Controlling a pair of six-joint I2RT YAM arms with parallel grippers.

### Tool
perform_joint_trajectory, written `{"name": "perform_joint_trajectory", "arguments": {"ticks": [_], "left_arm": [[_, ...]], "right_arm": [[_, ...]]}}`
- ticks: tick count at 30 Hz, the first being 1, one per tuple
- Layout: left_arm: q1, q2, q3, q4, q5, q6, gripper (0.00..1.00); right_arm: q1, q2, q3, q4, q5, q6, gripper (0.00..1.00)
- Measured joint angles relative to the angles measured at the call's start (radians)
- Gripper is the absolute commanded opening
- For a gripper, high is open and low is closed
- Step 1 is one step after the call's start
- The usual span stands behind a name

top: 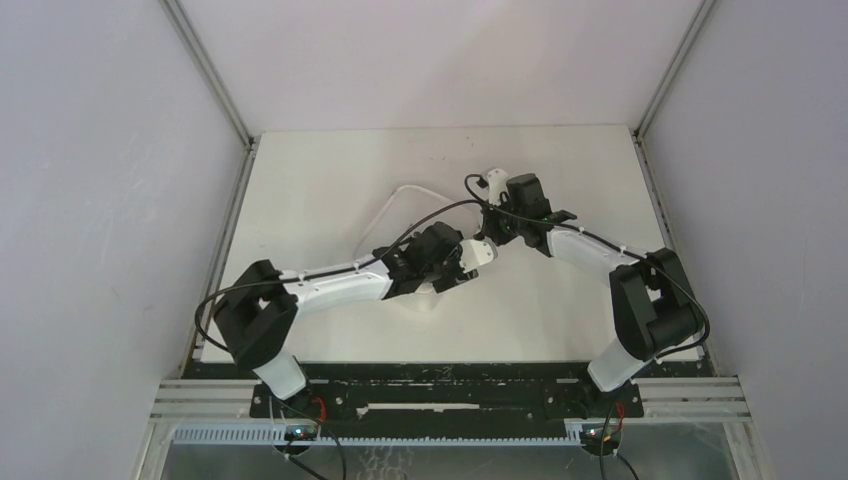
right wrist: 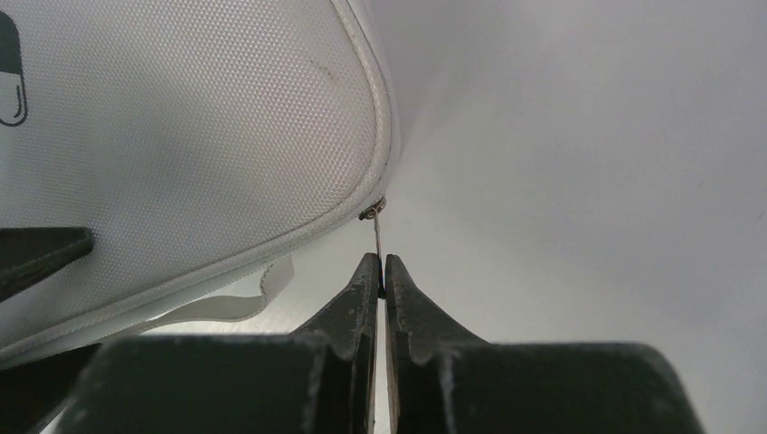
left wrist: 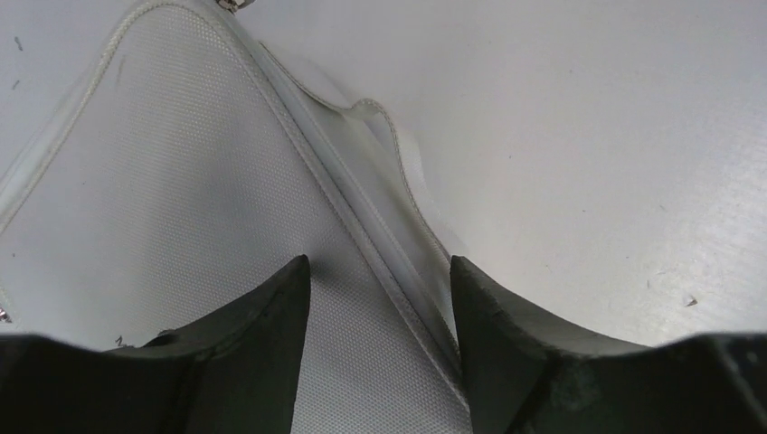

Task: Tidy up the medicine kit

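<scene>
Medicine kit [right wrist: 181, 117] lies flat mid-table with its lid down and logo side up, under both wrists; my right gripper [right wrist: 381, 271] is clenched on the thin zip pull [right wrist: 377, 237] at a rounded corner; my left gripper [left wrist: 380, 264] is closing, jaws apart astride the seam beside the side strap [left wrist: 398, 154], gripping nothing I can see; I judge the packing done and the zip run as what is left, though I cannot tell how much is closed; the table [left wrist: 615, 136] shows bare beyond that corner, its edges and the walls well apart; the two wrists crowd each other.
</scene>
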Motion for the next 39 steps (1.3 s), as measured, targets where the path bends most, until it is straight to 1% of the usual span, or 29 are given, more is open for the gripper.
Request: {"name": "perform_joint_trajectory", "arguments": {"ticks": [3, 5, 8, 10, 15, 23, 30, 39], "left_arm": [[-0.005, -0.006, -0.009, 0.010, -0.017, 0.013, 0.41], [-0.006, -0.026, -0.034, 0.020, -0.032, 0.031, 0.29], [-0.004, -0.071, -0.082, 0.027, -0.055, 0.064, 0.08], [-0.001, -0.102, -0.114, 0.029, -0.064, 0.090, 0.01], [0.016, -0.171, -0.176, 0.011, -0.037, 0.176, 0.00], [0.063, -0.249, -0.198, -0.112, 0.099, 0.357, 0.00], [0.079, -0.269, -0.198, -0.175, 0.157, 0.460, 0.00], [0.084, -0.284, -0.198, -0.237, 0.198, 0.594, 0.00]], "right_arm": [[-0.001, -0.004, -0.004, 0.000, 0.001, 0.000, 0.00], [-0.001, -0.007, -0.008, 0.000, 0.003, -0.001, 0.00], [-0.001, -0.011, -0.014, -0.003, 0.001, -0.001, 0.00], [0.000, -0.017, -0.020, -0.010, -0.007, 0.000, 0.00], [0.002, -0.032, -0.031, -0.019, -0.027, 0.000, 0.00], [0.010, -0.062, -0.051, -0.041, -0.053, 0.000, 0.00], [0.021, -0.084, -0.065, -0.053, -0.061, 0.000, 0.00], [0.023, -0.086, -0.065, -0.058, -0.080, -0.004, 0.00]]}}
